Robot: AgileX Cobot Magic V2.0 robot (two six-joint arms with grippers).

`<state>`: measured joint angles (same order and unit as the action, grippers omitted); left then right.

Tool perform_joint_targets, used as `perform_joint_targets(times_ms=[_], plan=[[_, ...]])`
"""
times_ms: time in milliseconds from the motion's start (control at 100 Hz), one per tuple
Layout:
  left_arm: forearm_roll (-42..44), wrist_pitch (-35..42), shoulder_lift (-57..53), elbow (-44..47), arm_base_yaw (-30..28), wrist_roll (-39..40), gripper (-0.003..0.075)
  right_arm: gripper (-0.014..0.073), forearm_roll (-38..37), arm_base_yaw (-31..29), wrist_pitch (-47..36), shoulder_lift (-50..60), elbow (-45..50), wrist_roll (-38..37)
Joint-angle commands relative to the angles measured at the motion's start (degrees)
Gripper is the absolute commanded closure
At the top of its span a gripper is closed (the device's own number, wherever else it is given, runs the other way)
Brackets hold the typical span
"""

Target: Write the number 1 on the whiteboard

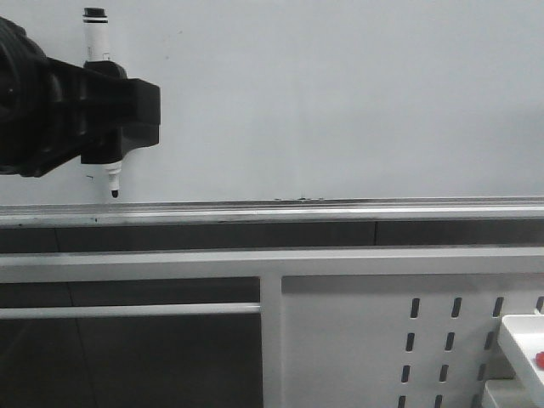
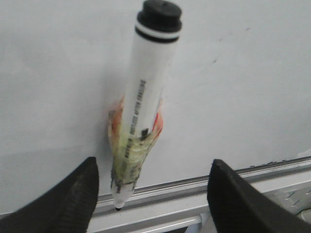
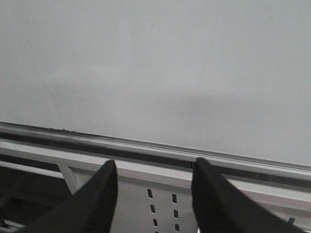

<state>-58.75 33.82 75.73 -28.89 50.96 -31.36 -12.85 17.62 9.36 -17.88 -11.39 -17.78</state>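
Observation:
The whiteboard [image 1: 340, 102] fills the upper half of the front view, with a silver rail [image 1: 297, 208] along its lower edge. No number 1 shows on it. My left gripper [image 1: 110, 119] is at the far left in front of the board. A white marker [image 1: 104, 51] stands upright through it, black tip [image 1: 114, 194] down, just above the rail. In the left wrist view the tape-wrapped marker [image 2: 146, 97] stands between the wide-apart fingers of the left gripper [image 2: 154, 161], touching neither. My right gripper [image 3: 154, 162] faces the whiteboard [image 3: 155, 63], open and holding nothing.
A tiny black dash [image 1: 87, 178] marks the board just left of the marker tip. Below the rail is a white metal frame with a slotted panel [image 1: 382, 340]. A white tray [image 1: 520, 340] with something red [image 1: 538, 359] sits at the lower right.

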Motion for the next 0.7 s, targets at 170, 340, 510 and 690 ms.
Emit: perform_joint_targets(times_ms=[170,340,510,690], plan=[[1.6,6.1,-1.0,-1.6,-1.2,0.7,0.0472,0.0275,-0.8,-0.3,-4.8,-0.9,-1.7,0.1],[1.8,4.3,-1.0,-1.6,-3.6,0.7,0.0567,0.0275,-0.8,-0.3,-4.8,-0.9,-1.7,0.1],[4.3,1.2,-1.0,-1.6,-3.7,0.7,0.0605,0.0275,-0.8,-0.3,-4.8,-0.9,-1.7,0.1],[7.0,0.5,-1.0,-1.6,-3.7,0.7,0.0670,0.0275,-0.8,-0.3,-4.7,-0.9,-1.7,0.1]])
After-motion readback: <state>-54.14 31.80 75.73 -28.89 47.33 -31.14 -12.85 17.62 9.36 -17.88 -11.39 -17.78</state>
